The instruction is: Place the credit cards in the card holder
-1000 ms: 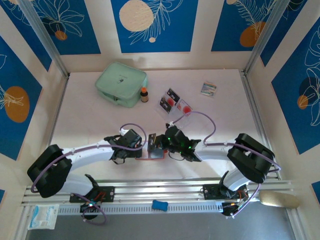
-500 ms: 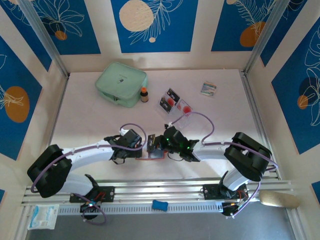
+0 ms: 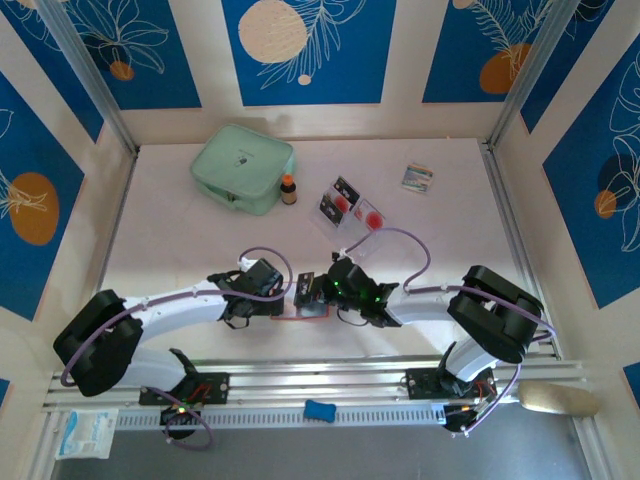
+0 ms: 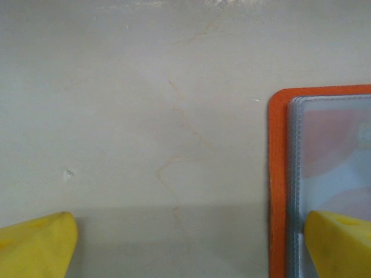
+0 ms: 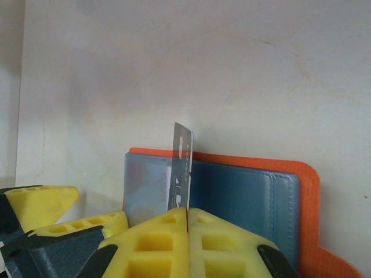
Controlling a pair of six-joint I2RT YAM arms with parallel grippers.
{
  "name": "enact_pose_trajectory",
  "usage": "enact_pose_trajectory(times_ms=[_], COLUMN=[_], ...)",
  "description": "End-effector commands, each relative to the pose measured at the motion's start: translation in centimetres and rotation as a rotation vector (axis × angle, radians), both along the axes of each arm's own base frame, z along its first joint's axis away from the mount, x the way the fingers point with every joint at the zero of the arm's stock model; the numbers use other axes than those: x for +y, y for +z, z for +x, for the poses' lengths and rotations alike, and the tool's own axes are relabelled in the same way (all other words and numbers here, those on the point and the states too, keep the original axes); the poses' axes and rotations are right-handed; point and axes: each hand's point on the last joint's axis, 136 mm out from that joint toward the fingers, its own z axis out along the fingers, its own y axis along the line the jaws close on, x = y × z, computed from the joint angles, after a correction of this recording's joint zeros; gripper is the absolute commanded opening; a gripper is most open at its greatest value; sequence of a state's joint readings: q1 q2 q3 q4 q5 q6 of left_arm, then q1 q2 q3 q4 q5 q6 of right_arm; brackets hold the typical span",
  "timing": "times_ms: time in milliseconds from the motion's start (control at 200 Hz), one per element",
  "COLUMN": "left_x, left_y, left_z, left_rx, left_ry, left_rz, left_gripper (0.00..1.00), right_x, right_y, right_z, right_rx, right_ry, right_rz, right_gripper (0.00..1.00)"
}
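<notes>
A pale, smooth table lay boxed in by walls of blue panels printed with white leaves and round orange and cream shapes, with metal rails along its near edge. Toward the back sat a soft mint-green pouch with rounded corners, a small bottle just beside it, and a little multicoloured packet well apart to the right. Between them a clear plastic box stood, with black pieces and red round marks in it. The card holder lay open near the front middle, mostly hidden from above by the two wrists. The left wrist view gave its rounded orange corner and a glossy clear sleeve with ribbed edges, which the overhead camera could not resolve. There the left gripper stood spread wide, one yellow fingertip over the sleeve and the other over faintly cracked bare table. The right wrist view showed the holder's blue-grey stitched inside with its orange rim, and the right gripper pressed together on a thin card that stood on edge over the sleeve. Open table stretched beyond the holder.
</notes>
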State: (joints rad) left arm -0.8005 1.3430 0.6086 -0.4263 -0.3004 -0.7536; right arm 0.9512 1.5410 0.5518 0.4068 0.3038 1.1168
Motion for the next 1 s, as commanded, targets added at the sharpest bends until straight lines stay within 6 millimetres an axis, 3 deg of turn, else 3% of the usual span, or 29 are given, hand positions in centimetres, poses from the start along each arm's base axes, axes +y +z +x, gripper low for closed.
enact_pose_trajectory(times_ms=[0, 995], left_x=[1.6, 1.2], left_y=[-0.5, -0.5], left_z=[-0.6, -0.4], left_rx=[0.019, 0.017], left_ry=[0.022, 0.019], left_rz=[0.049, 0.04], left_gripper=[1.0, 1.0], right_x=[-0.3, 0.1], right_y=[0.2, -0.8], right_z=[-0.2, -2.1], right_rx=[-0.015, 0.022], right_ry=[-0.014, 0.014], right_rz=[-0.005, -0.033], right_gripper=[0.0, 0.0])
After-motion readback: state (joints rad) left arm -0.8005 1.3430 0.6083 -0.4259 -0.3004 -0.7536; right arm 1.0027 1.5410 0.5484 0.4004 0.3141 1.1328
